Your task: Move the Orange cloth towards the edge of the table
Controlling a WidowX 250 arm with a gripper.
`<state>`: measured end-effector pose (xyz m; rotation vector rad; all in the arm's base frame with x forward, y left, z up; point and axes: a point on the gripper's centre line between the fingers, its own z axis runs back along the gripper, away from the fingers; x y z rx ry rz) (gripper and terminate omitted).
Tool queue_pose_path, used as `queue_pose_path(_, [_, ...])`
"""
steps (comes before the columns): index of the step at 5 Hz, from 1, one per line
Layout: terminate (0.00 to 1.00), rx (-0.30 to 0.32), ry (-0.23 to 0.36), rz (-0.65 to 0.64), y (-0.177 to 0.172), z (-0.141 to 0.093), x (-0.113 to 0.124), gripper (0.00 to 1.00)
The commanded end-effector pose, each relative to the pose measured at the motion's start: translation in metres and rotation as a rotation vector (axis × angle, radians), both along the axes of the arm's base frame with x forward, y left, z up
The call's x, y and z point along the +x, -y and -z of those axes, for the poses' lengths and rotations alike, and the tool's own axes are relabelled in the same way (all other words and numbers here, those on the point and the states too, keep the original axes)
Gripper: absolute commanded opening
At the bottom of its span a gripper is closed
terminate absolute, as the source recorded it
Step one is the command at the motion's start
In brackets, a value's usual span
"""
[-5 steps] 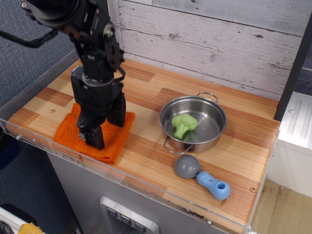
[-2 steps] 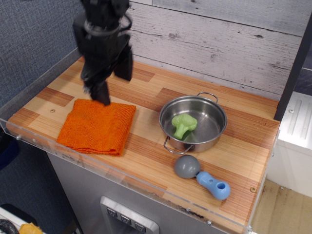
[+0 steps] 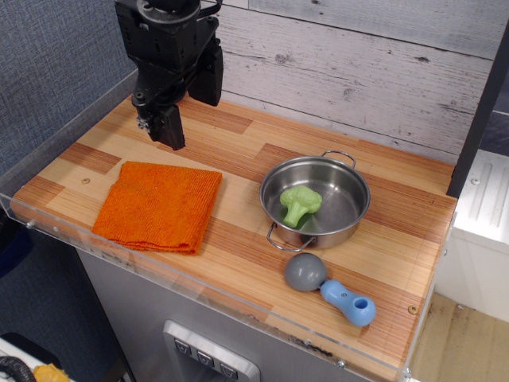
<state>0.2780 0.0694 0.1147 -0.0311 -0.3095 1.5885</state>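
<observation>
The Orange cloth (image 3: 159, 205) lies flat and folded on the table (image 3: 246, 151), at the front left, close to the clear acrylic rim. My gripper (image 3: 192, 116) is black and hangs above the table behind the cloth, clear of it. Its jaws stand apart with nothing between them. One finger (image 3: 169, 127) points down towards the back edge of the cloth without touching it.
A steel pot (image 3: 342, 208) with a green broccoli toy (image 3: 299, 203) in it stands right of the cloth. A grey and blue utensil (image 3: 330, 290) lies near the front edge. A white plank wall runs along the back.
My gripper has let go of the cloth, risen off it and moved back towards the wall. The cloth stays flat near the front left edge.
</observation>
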Motion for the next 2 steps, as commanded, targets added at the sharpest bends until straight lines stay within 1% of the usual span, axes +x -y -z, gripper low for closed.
queue_pose_path(1, [0.0, 0.008, 0.034, 0.002, 0.0026, -0.0108, 0.0008, 1.0])
queue_pose_path(2, [1.0, 0.008, 0.034, 0.002, 0.0026, -0.0108, 0.0008, 1.0])
